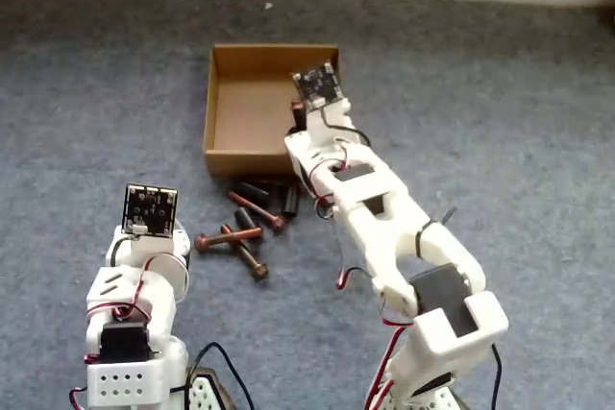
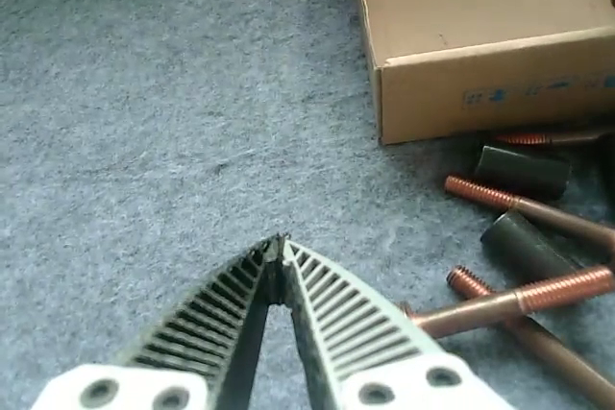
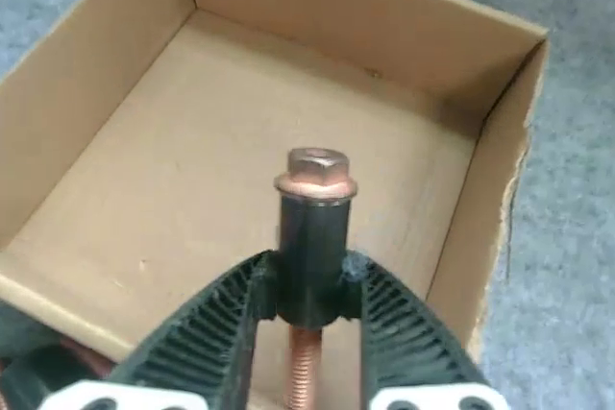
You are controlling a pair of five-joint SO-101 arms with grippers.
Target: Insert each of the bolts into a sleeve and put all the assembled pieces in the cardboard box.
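Right wrist view, item one: what sits in the right gripper [image 3: 309, 280]? (CLERK)

One black sleeve [image 3: 309, 247], pinched on both sides by the ribbed fingers. One copper bolt [image 3: 315, 172] runs through it, with the hex head out at the far end and the threaded shank showing between the fingers. (CHECKER)

Location of that piece? (CLERK)

Over the open inside of the cardboard box [image 3: 336, 7], above its bare floor and nearer the box wall that faces the arms. (CHECKER)

Item two, the left gripper [image 2: 280, 252]? (CLERK)

Jaws drawn together, tips meeting, nothing between them. It is above the grey carpet [image 2: 144, 93], apart from the parts. (CHECKER)

Stock outside the box? (CLERK)

Several loose bolts [image 2: 524, 300], copper, some crossing one another. Several loose sleeves [image 2: 524, 172], black, lying on their sides among them. The whole heap is on the carpet just beside the box's near wall. In the high view it lies between the two arms. (CHECKER)
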